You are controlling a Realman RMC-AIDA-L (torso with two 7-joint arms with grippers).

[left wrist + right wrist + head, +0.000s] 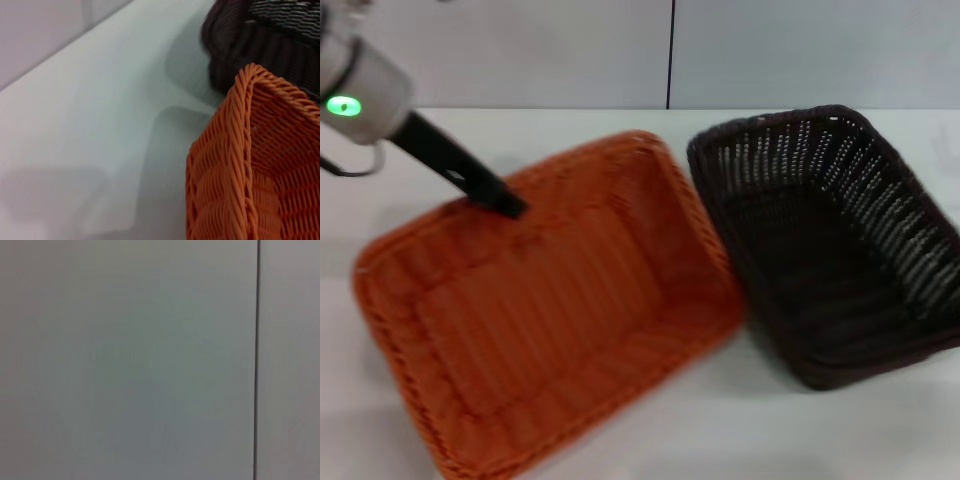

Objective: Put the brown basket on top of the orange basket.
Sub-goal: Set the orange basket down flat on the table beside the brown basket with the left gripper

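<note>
The orange basket (550, 310) lies at the left and middle of the white table (880, 440), its open side up. The brown basket (830, 240) stands right beside it on the right, their near corners almost touching. My left gripper (508, 206) reaches down from the upper left and is closed on the orange basket's far rim. The left wrist view shows that rim's corner (250, 150) close up, with the brown basket (260, 40) behind it. My right gripper is out of view.
A pale wall with a dark vertical seam (670, 50) stands behind the table. The right wrist view shows only a plain grey surface with that kind of seam (257, 360). Bare table shows in front of the brown basket.
</note>
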